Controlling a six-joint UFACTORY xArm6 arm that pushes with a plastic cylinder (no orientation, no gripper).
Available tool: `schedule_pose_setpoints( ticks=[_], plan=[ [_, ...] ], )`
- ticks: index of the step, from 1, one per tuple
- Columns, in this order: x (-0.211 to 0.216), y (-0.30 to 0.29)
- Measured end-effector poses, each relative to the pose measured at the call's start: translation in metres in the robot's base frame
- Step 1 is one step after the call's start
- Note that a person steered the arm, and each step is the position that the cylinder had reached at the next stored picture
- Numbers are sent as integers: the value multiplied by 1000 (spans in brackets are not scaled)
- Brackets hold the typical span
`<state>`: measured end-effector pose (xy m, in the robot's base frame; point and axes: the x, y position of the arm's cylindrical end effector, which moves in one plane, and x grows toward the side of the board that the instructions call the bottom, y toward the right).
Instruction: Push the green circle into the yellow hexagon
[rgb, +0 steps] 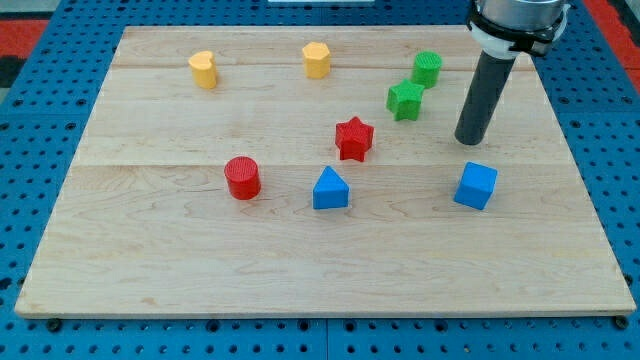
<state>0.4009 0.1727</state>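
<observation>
My tip (469, 140), a bare rod holding nothing, rests right of centre, below-right of the green circle (427, 68) at upper right; pushing left from here would likely strike the red star (405, 100), not drive the circle toward the yellow hexagon (316, 59).

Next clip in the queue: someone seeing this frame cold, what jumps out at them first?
Likely the dark rod coming down at the view's upper right, my tip resting on the wooden board, right of the green star and touching no block. Next, the bright blocks: the green circle sits above that star, and the yellow hexagon lies further left along the top.
</observation>
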Motion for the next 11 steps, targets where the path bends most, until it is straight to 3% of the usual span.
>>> schedule_pose_setpoints(
  ticks=[1,3,6,10,11],
  plan=[
    [-44,29],
    [-95,32],
    [-130,-24],
    [-121,-218],
    [-132,-243]
  ],
)
